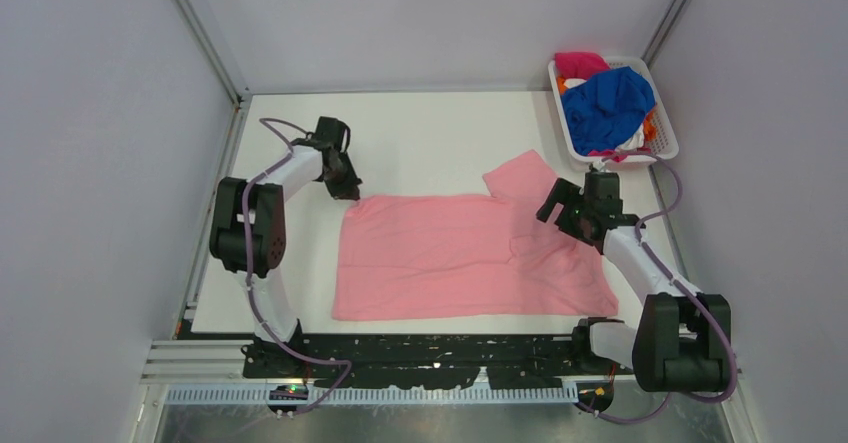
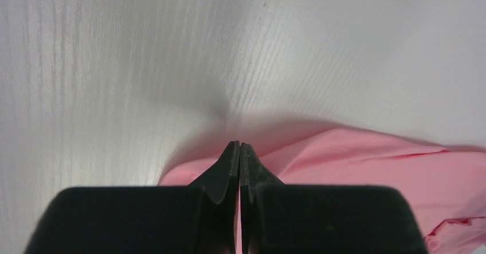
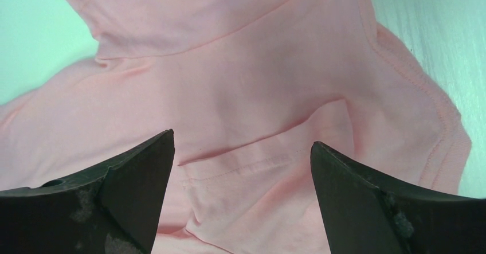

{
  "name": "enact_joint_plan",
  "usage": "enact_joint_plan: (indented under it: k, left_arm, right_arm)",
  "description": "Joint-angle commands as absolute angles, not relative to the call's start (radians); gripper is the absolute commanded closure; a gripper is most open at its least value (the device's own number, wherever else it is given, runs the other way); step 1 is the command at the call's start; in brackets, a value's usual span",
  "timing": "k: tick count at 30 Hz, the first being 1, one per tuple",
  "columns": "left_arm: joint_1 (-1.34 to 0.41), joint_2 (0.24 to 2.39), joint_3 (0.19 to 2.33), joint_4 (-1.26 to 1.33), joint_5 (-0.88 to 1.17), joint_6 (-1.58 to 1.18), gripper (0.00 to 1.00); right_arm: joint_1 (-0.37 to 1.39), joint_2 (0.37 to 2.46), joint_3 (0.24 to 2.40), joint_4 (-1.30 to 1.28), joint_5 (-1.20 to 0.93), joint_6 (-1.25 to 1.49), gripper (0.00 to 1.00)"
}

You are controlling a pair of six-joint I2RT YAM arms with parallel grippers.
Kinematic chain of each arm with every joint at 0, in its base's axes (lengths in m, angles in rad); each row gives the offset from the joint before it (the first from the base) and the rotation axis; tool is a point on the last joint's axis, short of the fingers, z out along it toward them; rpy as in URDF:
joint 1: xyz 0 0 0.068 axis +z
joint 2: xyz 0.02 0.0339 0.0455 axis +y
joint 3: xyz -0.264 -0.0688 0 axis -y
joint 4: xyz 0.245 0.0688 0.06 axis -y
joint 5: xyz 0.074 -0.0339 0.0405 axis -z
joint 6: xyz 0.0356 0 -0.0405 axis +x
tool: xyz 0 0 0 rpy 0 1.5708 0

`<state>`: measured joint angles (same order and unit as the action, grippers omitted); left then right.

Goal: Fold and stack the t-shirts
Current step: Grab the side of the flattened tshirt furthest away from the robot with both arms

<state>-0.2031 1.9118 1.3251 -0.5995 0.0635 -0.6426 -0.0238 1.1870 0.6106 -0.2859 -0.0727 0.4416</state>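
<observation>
**Pink shirt** (image 1: 470, 258): you have it spread flat at the middle of the table (image 1: 420, 133), collar end toward 3 o'clock. One short sleeve sticks out toward 1 o'clock. The near side lies along the table's 6 o'clock edge.

**Left fingers** (image 2: 224, 174): pressed together, tip to tip, at the shirt's 10 o'clock corner. The pink cloth edge lies right under the tips. You cannot tell from the wrist view whether any cloth is caught between them.

**Right fingers** (image 3: 134, 171): spread wide, over the shirt's 3 o'clock end. A stitched seam and a ribbed sleeve hem show between and beyond them. Nothing is held between them, and you cannot tell whether they touch the cloth.

**Basket** (image 1: 665, 143): white mesh, at the table's 1 o'clock corner, well apart from the left arm and near the right one.

**Basket contents**: a blue shirt (image 1: 605, 103) is heaped on top. A magenta shirt (image 1: 580, 63) is at the far end. Scraps of orange cloth (image 1: 652, 123) and white cloth (image 1: 632, 141) show at the near right side.
</observation>
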Motion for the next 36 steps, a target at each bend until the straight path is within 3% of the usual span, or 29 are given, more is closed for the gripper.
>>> enact_joint_plan:
  k: [1, 10, 17, 23, 31, 36]
  left_arm:
    - [-0.212, 1.807, 1.292, -0.525, 0.075, -0.615, 1.00]
    - [-0.217, 1.769, 1.230, -0.523, 0.084, -0.613, 1.00]
    - [-0.229, 1.745, 1.203, -0.528, 0.085, -0.606, 1.00]
    - [-0.236, 1.727, 1.202, -0.535, 0.085, -0.603, 1.00]
    - [-0.241, 1.722, 1.207, -0.538, 0.094, -0.607, 1.00]
    - [-0.243, 1.713, 1.203, -0.550, 0.088, -0.609, 1.00]
  right_arm:
    - [-0.029, 1.173, 0.701, -0.260, -0.079, 0.429, 0.05]
    - [-0.004, 1.296, 0.899, -0.253, -0.066, 0.389, 0.05]
    - [0.088, 1.621, 1.220, -0.346, 0.107, 0.358, 0.04]
    - [0.112, 1.973, 1.639, -0.477, 0.227, 0.327, 0.01]
    - [0.118, 2.251, 1.946, -0.639, 0.243, 0.297, 0.12]
    - [0.122, 2.322, 1.993, -0.677, 0.219, 0.304, 0.18]
